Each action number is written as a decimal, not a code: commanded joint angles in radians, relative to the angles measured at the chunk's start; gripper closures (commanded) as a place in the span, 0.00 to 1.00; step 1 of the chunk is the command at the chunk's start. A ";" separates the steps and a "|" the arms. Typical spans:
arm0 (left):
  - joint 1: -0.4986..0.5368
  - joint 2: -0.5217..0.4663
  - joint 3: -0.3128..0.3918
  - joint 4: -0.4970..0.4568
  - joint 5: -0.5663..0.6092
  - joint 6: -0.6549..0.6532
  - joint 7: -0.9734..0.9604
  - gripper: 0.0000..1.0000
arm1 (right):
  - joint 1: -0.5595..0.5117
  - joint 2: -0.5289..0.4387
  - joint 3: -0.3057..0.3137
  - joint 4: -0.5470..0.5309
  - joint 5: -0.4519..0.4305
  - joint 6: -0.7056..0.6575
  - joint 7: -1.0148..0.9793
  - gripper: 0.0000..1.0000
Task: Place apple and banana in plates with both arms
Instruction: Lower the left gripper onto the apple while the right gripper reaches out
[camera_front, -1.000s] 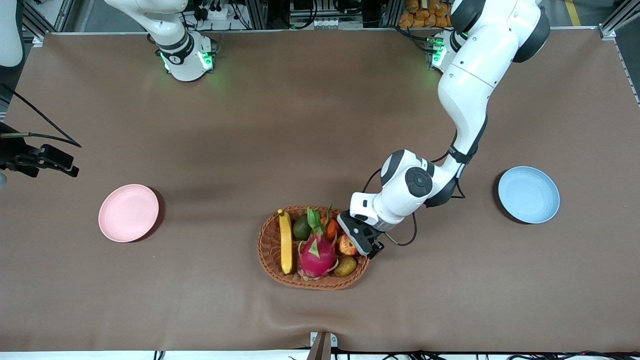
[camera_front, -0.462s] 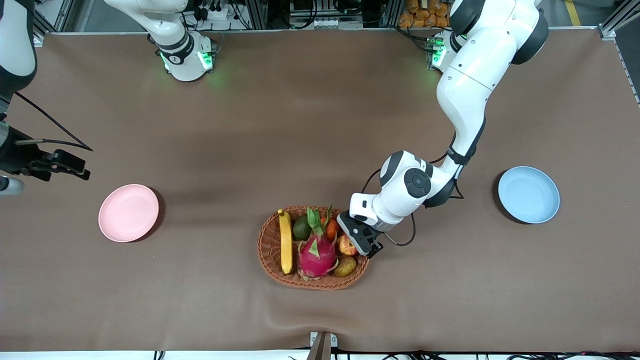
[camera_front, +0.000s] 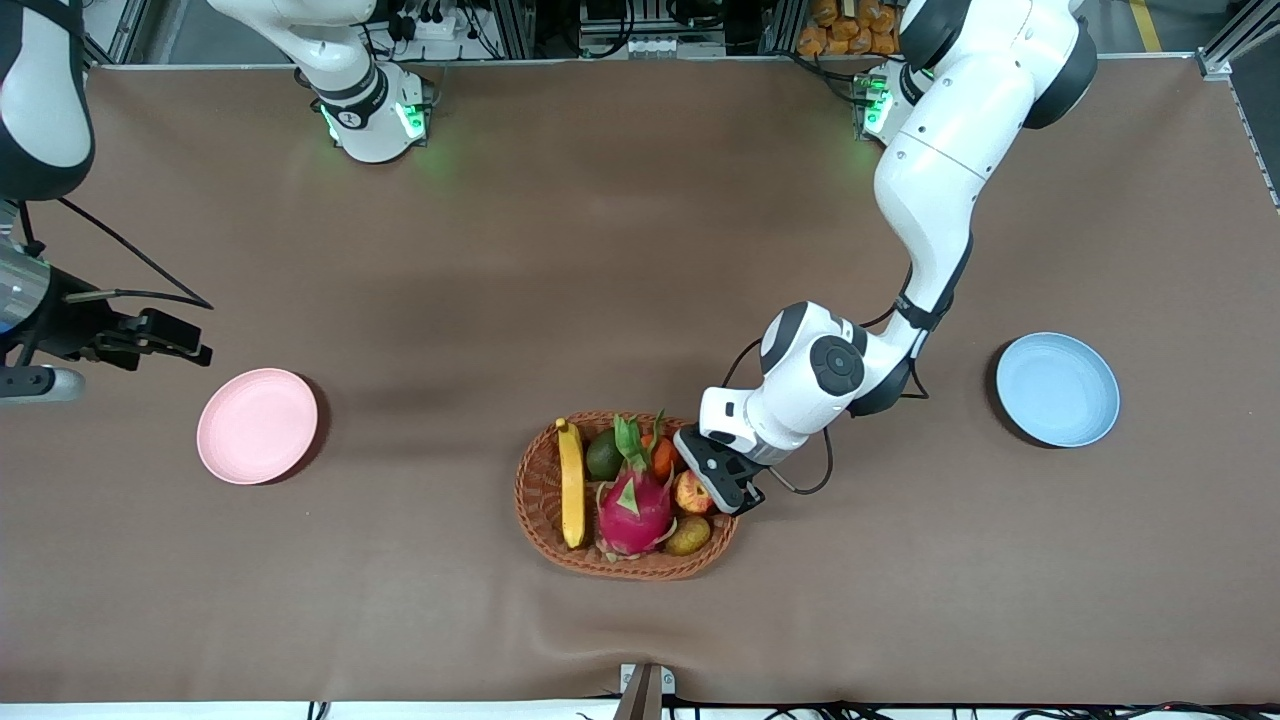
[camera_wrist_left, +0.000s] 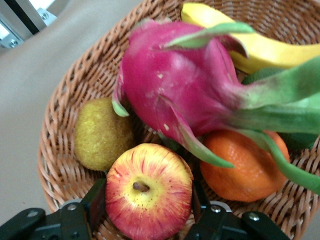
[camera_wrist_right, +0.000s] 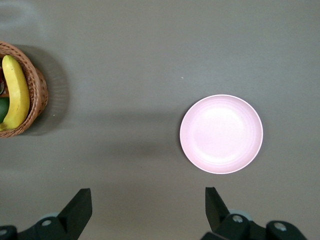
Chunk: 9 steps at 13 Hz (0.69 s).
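The apple (camera_front: 690, 492) lies in the wicker basket (camera_front: 538, 505) at the end toward the left arm. My left gripper (camera_front: 722, 485) reaches down into the basket, and in the left wrist view its fingers (camera_wrist_left: 97, 200) press on both sides of the apple (camera_wrist_left: 149, 190). The banana (camera_front: 571, 483) lies along the basket's end toward the right arm, and also shows in the right wrist view (camera_wrist_right: 15, 92). My right gripper (camera_front: 190, 345) hangs open and empty over the cloth beside the pink plate (camera_front: 257, 426). The blue plate (camera_front: 1057, 389) is empty at the left arm's end.
The basket also holds a pink dragon fruit (camera_front: 634, 505), an orange (camera_front: 663, 455), a dark green fruit (camera_front: 603, 455) and a brownish-green fruit (camera_front: 690, 533). The left arm's elbow (camera_front: 830, 365) hangs low between the basket and the blue plate.
My right gripper has moved in from the table's edge toward the middle, nearer the pink plate. My left gripper has shifted slightly at the apple.
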 joint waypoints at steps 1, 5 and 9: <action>0.014 -0.042 -0.021 0.000 -0.034 -0.055 0.021 0.55 | 0.014 0.007 -0.003 0.012 0.014 -0.034 -0.009 0.00; 0.028 -0.080 -0.024 -0.029 -0.034 -0.109 -0.001 0.55 | 0.039 0.007 -0.002 0.012 0.016 -0.083 -0.081 0.00; 0.064 -0.152 -0.026 -0.051 -0.034 -0.218 -0.011 0.55 | 0.143 0.022 -0.003 -0.007 0.016 -0.086 -0.096 0.00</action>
